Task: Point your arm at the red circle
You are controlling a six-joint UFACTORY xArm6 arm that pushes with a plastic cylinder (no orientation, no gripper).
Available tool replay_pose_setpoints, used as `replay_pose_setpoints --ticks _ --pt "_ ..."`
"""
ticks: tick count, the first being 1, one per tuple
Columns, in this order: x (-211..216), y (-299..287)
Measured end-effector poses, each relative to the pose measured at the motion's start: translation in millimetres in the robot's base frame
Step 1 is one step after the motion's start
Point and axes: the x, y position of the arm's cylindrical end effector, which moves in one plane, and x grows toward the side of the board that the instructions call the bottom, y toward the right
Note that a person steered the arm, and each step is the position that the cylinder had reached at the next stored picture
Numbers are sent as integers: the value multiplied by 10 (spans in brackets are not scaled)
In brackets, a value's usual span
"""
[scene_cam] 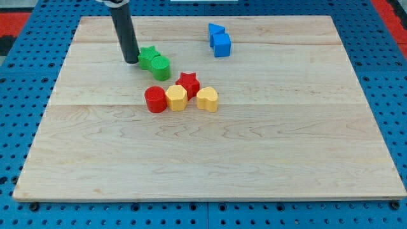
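The red circle (155,100) lies on the wooden board (254,159) a little left of the middle. A yellow hexagon block (176,98) touches its right side. My tip (131,61) rests on the board above and to the left of the red circle, about a block's width away from it. The tip stands right against the left side of a green star block (148,56). The dark rod rises from the tip to the view's top edge.
A green cylinder (161,67) touches the green star. A red star (188,83) and a yellow heart block (206,99) sit right of the red circle. A blue triangle (216,30) and a blue cube (222,45) stand near the view's top.
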Motion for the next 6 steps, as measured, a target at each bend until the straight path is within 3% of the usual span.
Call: replay_pose_setpoints --ticks 1,2,3,4,5,6 --pt "-126 285" --pt "-134 -528" --pt "542 -663" --pt "911 -215" --pt "892 268" --pt "644 389"
